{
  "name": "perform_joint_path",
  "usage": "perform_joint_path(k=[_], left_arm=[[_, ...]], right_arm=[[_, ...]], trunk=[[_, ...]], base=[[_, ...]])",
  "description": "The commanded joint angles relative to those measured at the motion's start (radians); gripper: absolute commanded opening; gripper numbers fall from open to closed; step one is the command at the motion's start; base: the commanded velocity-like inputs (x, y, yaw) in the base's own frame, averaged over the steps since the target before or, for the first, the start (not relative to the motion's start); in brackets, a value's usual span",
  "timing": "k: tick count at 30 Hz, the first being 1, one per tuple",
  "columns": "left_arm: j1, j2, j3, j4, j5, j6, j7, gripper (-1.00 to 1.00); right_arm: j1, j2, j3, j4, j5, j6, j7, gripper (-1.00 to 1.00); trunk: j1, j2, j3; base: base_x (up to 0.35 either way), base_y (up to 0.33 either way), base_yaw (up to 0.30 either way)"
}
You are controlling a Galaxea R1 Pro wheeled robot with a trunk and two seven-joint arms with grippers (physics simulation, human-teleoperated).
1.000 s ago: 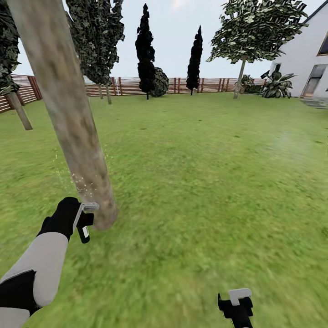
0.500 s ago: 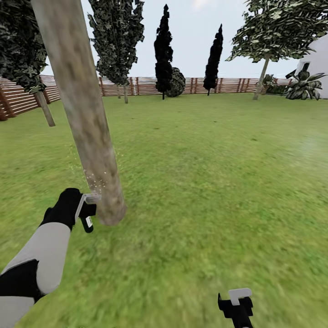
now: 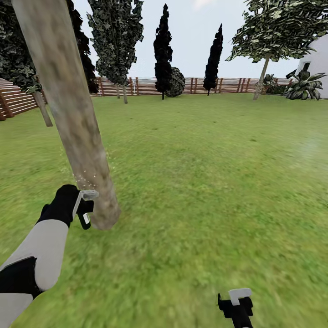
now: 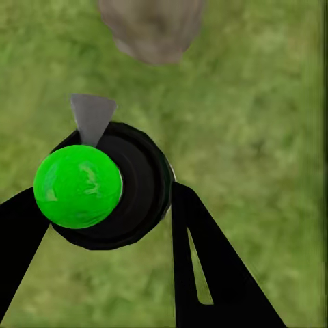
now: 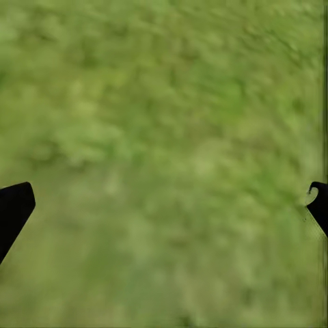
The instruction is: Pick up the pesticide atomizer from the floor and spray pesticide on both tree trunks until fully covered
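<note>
While the left end effector [image 3: 81, 210] grips one atomizer [image 4: 102, 188] beside one trunk [image 3: 68, 114], the right [image 5: 164, 212] gapes.

garden | lawn [image 3: 205, 173] | slat fence [image 3: 182, 85] | trees [image 3: 114, 41]
</note>
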Motion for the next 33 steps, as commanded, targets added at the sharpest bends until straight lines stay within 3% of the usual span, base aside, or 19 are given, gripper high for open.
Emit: perform_joint_path(k=[1,7,15,33], left_arm=[[-0.001,0.0,0.003,-0.001,-0.011,0.003,-0.01,-1.0],[-0.001,0.027,0.005,-0.003,-0.011,0.004,-0.01,-1.0],[-0.001,0.013,0.006,-0.003,-0.007,0.004,-0.01,-1.0],[0.001,0.014,0.005,-0.001,-0.009,0.004,-0.01,-1.0]], right_arm=[[-0.001,0.0,-0.007,0.002,0.011,-0.003,-0.004,1.0],[-0.001,0.0,-0.007,0.002,0.011,-0.003,-0.004,1.0],[-0.001,0.0,-0.007,0.002,0.011,-0.003,-0.004,1.0],[-0.001,0.0,-0.005,0.002,0.011,-0.003,-0.004,1.0]], trunk=[[0.0,0.0,-0.001],[0.0,0.0,-0.001],[0.0,0.0,-0.001],[0.0,0.0,-0.001]], base=[[-0.028,-0.267,0.0],[-0.054,-0.264,0.204],[0.24,-0.164,0.242],[0.006,-0.271,0.041]])
